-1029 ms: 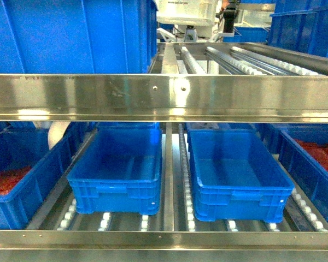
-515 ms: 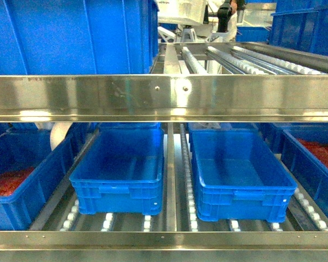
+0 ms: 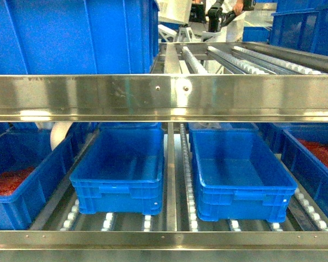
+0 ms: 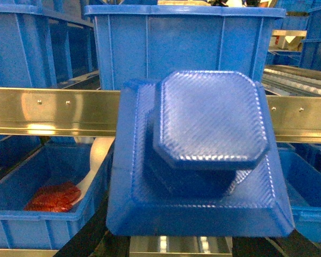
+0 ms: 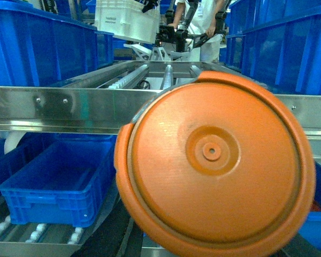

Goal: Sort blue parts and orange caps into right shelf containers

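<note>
- Left gripper: its jaws show only in part, at the bottom of the left wrist view. The left wrist view is filled by a blue part point(image 4: 203, 160), a square flanged piece with an octagonal raised boss, so close to the camera that I judge it held, with the jaws a little under half open.
- Right gripper: also seen only in part. An orange cap point(image 5: 214, 166), round with a small centre boss, fills the right wrist view the same way; the grip is inferred, not seen.
- Ahead and below both loads, under the steel shelf rail point(image 3: 164, 97), two empty blue crates sit side by side on the roller lanes: left crate point(image 3: 120, 169) and right crate point(image 3: 238, 172), long axes running away from the robot.
- In each wrist view the crates lie lower than the held item, beyond the rail, so the likely move is forward and down under it.
- Crates of red pieces point(image 3: 8, 183) flank the pair.
</note>
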{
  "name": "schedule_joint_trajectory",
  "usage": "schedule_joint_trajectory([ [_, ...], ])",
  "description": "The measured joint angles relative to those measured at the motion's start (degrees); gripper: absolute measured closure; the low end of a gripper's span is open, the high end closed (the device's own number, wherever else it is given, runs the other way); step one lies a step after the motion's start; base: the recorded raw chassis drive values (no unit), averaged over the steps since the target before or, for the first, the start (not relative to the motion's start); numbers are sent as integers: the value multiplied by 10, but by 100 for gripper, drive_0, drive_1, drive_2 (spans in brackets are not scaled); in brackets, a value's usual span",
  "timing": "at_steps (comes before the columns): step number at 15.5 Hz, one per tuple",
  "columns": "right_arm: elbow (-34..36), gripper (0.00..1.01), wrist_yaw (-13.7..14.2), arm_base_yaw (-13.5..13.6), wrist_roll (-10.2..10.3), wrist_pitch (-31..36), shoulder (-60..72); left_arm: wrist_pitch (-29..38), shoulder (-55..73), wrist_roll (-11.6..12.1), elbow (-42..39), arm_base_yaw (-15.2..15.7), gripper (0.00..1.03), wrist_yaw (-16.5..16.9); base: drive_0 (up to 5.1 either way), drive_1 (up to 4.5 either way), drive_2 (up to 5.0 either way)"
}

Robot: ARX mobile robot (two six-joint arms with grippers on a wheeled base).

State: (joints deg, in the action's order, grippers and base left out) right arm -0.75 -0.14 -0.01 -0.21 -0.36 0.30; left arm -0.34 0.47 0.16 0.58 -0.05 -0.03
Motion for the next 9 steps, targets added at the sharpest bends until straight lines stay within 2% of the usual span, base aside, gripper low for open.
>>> schedule_joint_trajectory([
  [9,0,61,1,0,1,0,0,0,0,0,0,0,61,0,0,0,0],
])
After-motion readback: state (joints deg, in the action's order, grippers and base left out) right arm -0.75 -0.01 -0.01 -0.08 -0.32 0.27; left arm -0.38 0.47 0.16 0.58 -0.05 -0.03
